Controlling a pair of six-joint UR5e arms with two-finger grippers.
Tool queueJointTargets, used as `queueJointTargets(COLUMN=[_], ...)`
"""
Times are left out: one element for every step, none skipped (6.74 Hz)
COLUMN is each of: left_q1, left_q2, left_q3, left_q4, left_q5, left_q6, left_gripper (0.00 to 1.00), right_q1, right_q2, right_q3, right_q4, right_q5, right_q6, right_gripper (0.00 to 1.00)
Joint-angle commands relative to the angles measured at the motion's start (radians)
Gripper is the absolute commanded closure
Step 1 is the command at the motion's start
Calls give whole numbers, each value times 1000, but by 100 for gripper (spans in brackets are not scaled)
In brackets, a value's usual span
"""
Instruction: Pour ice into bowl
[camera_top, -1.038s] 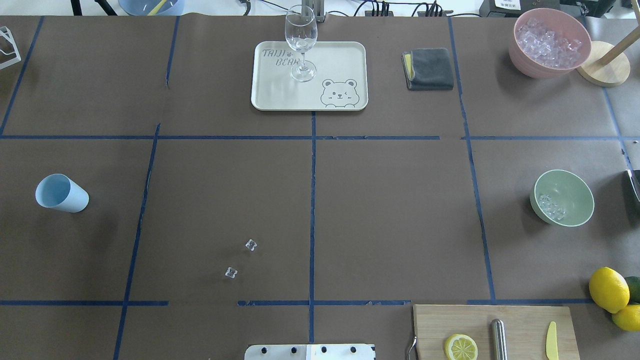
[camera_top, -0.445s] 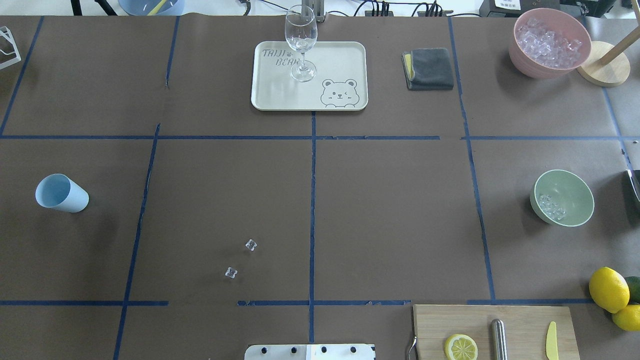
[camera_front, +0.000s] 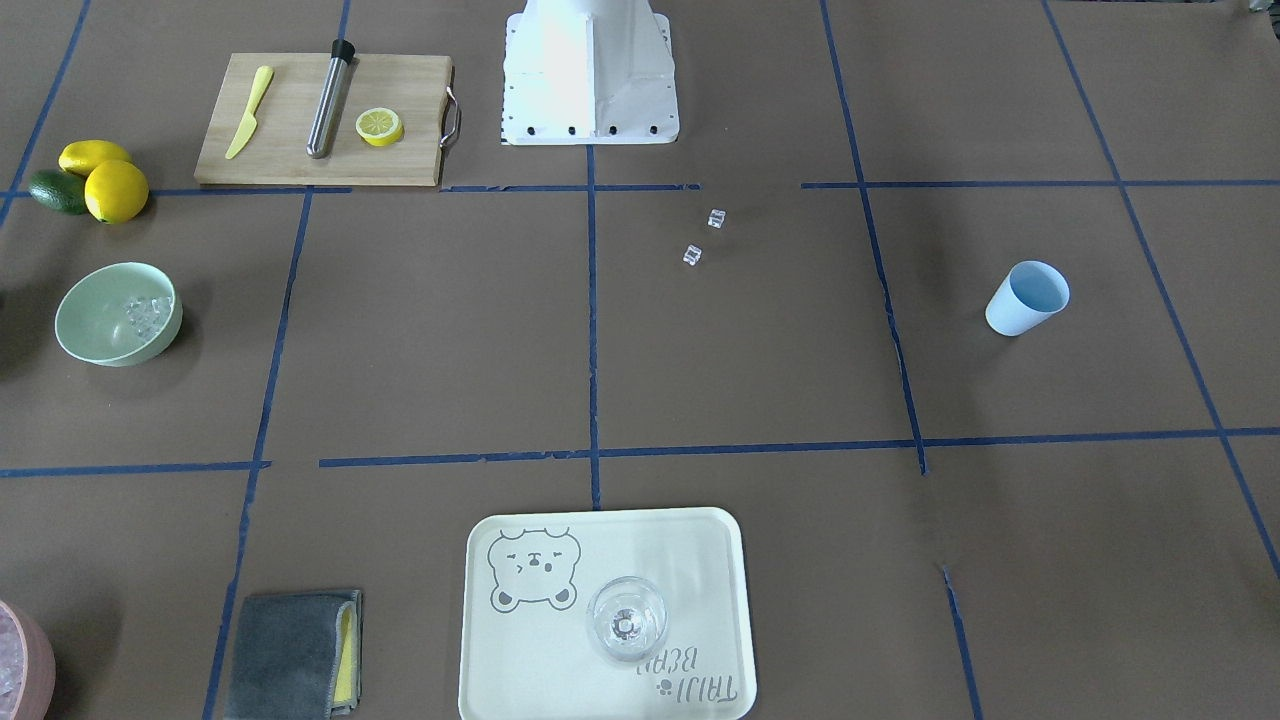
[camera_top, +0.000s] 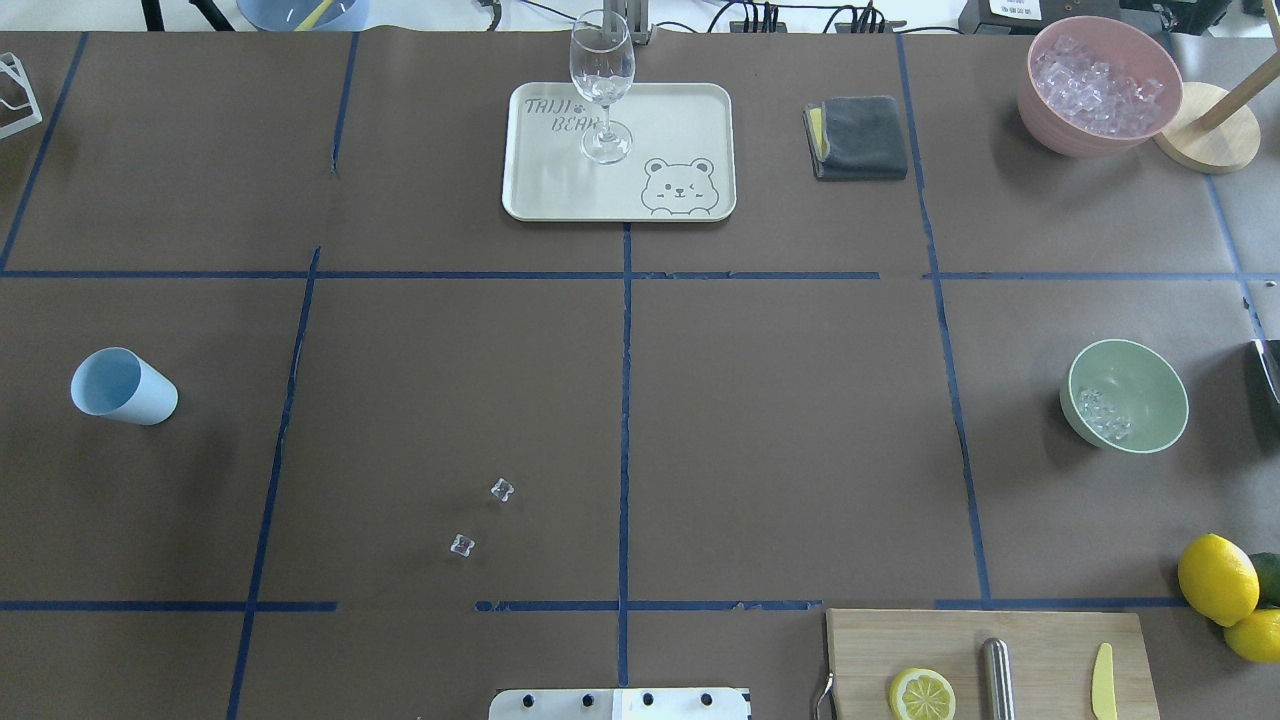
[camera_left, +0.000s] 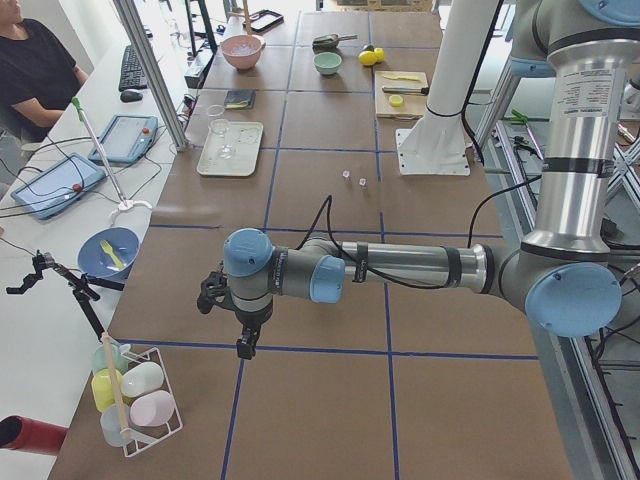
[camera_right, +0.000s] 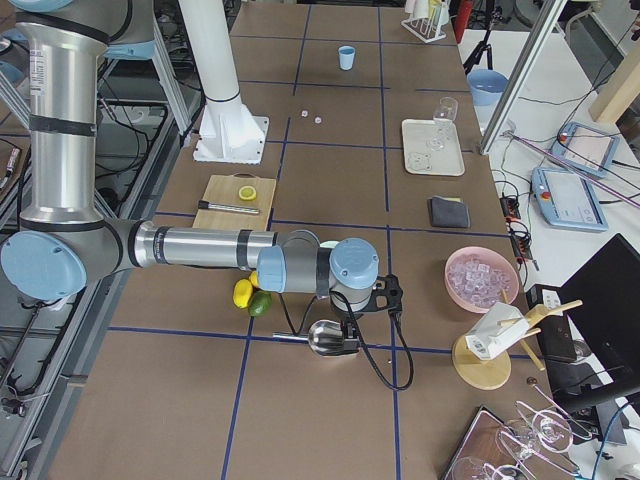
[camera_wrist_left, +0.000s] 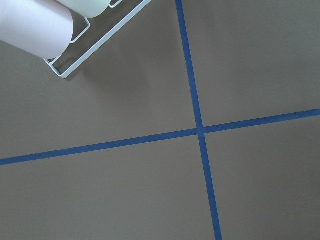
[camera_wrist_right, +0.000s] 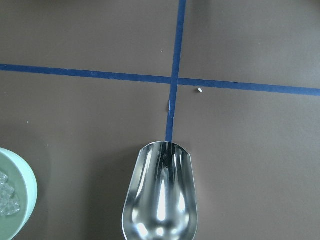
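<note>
The mint-green bowl (camera_top: 1150, 372) stands at the table's right side, with a few clear ice cubes (camera_top: 1103, 414) in it. It also shows in the front view (camera_front: 95, 325) and at the left edge of the right wrist view (camera_wrist_right: 22, 200). Two loose ice cubes (camera_top: 502, 489) (camera_top: 461, 545) lie on the table near the robot base. The blue cup (camera_top: 122, 387) stands at the far left and looks empty. My left gripper (camera_left: 244, 347) hangs off to the left, near a cup rack. My right gripper (camera_right: 350, 325) hovers over a metal scoop (camera_wrist_right: 161, 197). I cannot tell whether either gripper is open or shut.
A pink bowl of crushed ice (camera_top: 1098, 84), a grey cloth (camera_top: 858, 137) and a tray (camera_top: 680, 120) with a wine glass (camera_top: 602, 85) stand at the far side. A cutting board (camera_top: 1040, 650) with a lemon half, and whole lemons (camera_top: 1217, 579), lie near the right.
</note>
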Motion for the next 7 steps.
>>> queueJointTargets(left_q1=[0, 0, 0, 0, 0, 0, 0], left_q2=[0, 0, 0, 0, 0, -2, -2], left_q3=[0, 0, -1, 0, 0, 0, 0], left_q4=[0, 0, 0, 0, 0, 0, 0], left_q5=[0, 0, 0, 0, 0, 0, 0], left_q6=[0, 0, 0, 0, 0, 0, 0], left_gripper=[0, 0, 0, 0, 0, 0, 0], right_q1=[0, 0, 0, 0, 0, 0, 0], right_q2=[1, 2, 2, 2, 2, 2, 2], right_q3=[-15, -28, -32, -34, -39, -39, -39], right_q4=[2, 6, 14, 14, 14, 14, 14], right_q5=[-42, -42, -42, -42, -42, -41, -41], right_q6=[86, 86, 86, 86, 86, 86, 86], right_gripper=[0, 0, 0, 0, 0, 0, 0])
